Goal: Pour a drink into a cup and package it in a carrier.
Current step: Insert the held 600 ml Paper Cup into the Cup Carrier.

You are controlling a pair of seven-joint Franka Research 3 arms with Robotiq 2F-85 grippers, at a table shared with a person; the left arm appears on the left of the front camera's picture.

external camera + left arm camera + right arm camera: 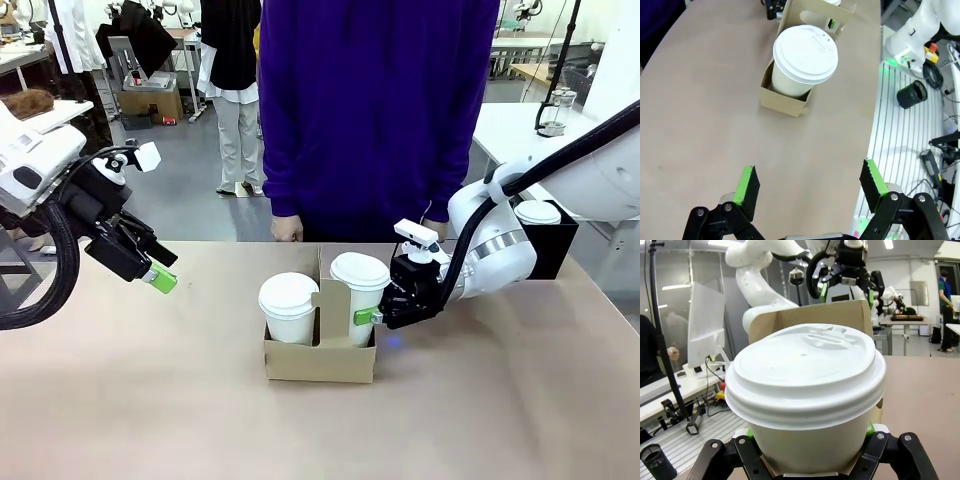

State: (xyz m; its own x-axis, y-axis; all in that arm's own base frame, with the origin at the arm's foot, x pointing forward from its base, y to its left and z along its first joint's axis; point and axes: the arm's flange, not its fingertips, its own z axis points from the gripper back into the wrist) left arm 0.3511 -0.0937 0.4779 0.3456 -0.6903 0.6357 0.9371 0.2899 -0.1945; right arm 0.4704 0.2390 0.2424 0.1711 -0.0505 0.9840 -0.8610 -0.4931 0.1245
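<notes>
Packaging nearly complete: I see my right gripper (376, 318) clamped on the lidded cup (359, 296) only partly down in the right pocket of the carrier (320, 358) near the tabletop's middle, a second cup (288, 306) in the left pocket, my left gripper (810, 192) spread empty above the tabletop's left side, seating and release apparently remaining.

Right gripper (810, 450) fingers hidden behind cup (805, 390) — cup base cut off, carrier (812, 320) mostly blocked
</notes>
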